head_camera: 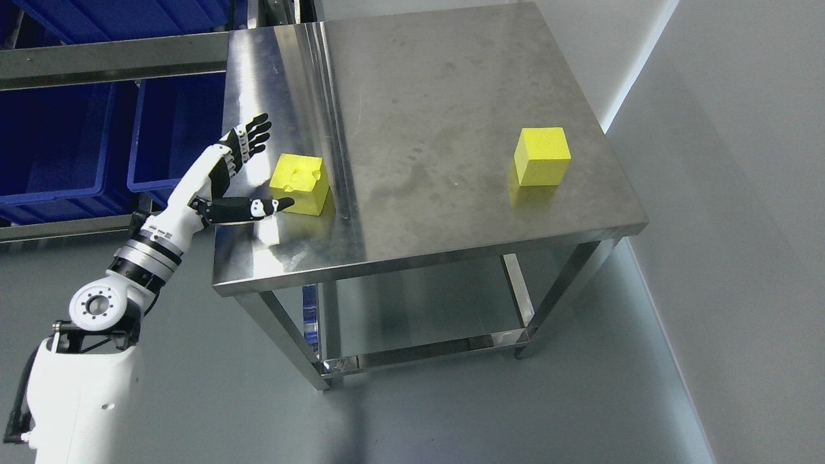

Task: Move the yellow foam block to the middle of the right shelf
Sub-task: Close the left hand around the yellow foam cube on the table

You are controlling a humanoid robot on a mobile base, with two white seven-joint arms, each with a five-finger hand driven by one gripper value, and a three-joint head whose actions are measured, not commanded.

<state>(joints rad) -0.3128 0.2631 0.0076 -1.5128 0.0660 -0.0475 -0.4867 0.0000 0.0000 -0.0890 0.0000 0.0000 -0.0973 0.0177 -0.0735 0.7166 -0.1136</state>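
Setting: grey floor (193,386) and pale wall (741,161) around a steel table (451,212), seen from above; its top is scuffed and shows a seam running front to back near the left side.
Lower frame: an open frame of steel bars (412,351) sits under the tabletop between the legs.
Background: blue bins (58,154) on a metal rack (109,61) at the upper left, behind the table's left edge.
Near block: a yellow foam block (300,183) rests on the left strip of the tabletop, left of the seam; its top face looks dented, though the glare makes that hard to be sure of.
Far block: a second yellow block (542,156) stands on the right half of the table, well apart from the first.
Left hand: the left hand (242,177) comes in from the lower left, fingers spread wide and holding nothing; the thumb (271,207) reaches toward the near block's front lower corner, seemingly touching it, while the other fingers (252,135) point up and away.
Left arm: white and black, rising from the bottom left corner to the table's left edge.
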